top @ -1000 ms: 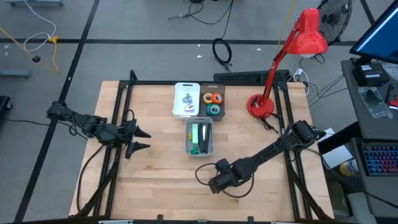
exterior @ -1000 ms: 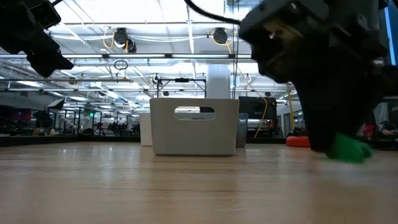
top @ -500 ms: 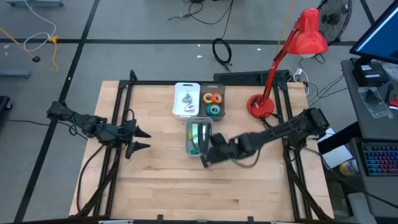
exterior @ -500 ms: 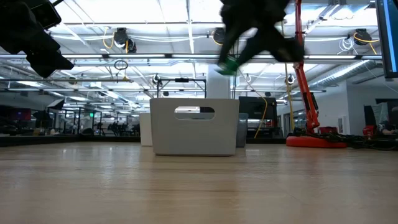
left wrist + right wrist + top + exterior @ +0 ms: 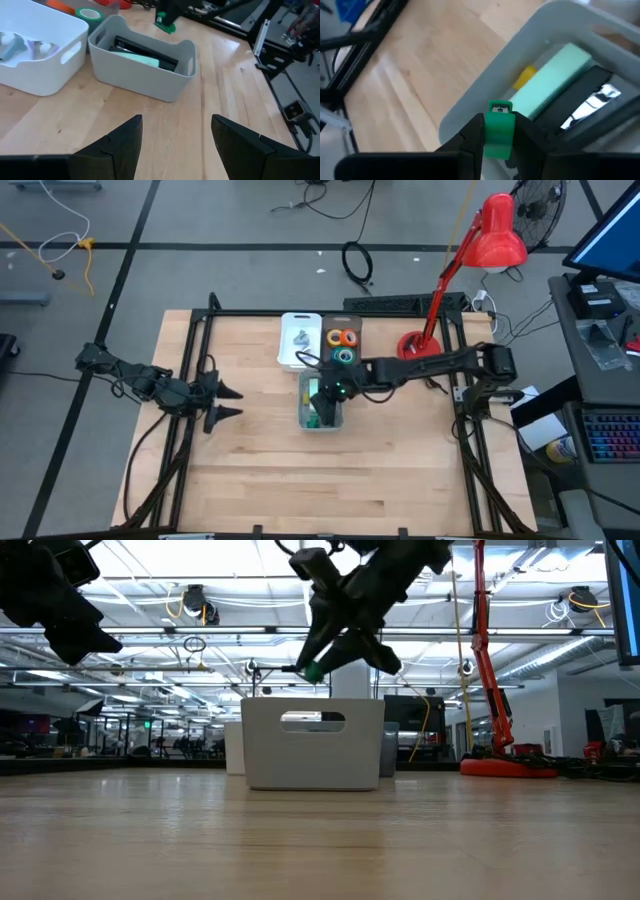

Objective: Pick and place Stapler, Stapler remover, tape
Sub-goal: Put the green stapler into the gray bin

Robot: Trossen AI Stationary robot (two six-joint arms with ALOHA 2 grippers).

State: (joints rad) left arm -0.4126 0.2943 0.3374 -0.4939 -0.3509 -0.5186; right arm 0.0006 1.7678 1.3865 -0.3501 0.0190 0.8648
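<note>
My right gripper (image 5: 499, 145) is shut on a small green object (image 5: 499, 127) and hovers over the grey bin (image 5: 320, 402). That bin holds a mint-green stapler (image 5: 559, 75) and a black one (image 5: 592, 102). The green object also shows in the low view (image 5: 313, 671) and the left wrist view (image 5: 165, 24). Tape rolls (image 5: 343, 347) lie in a small bin at the far side. The white bin (image 5: 300, 340) beside it holds metal staple removers. My left gripper (image 5: 228, 403) waits open over the table's left part. My right gripper pinches the small green object between its two fingers, whose tips (image 5: 470, 135) close on its flat sides. Its end (image 5: 500, 107) sticks out past the fingertips. The fingers slant down from the table's right. The object is lifted clear above the grey bin.
A red desk lamp (image 5: 420, 350) stands at the table's far right, behind the right arm. The three bins cluster at the far middle. Bare wood (image 5: 300, 480) lies along the near half of the table. A black frame (image 5: 200, 360) runs along the table's sides.
My right gripper, shut on the green object, has risen from the near right part of the table. It has swung toward the far edge and the left, and now stands over the grey bin. The left arm has kept still.
</note>
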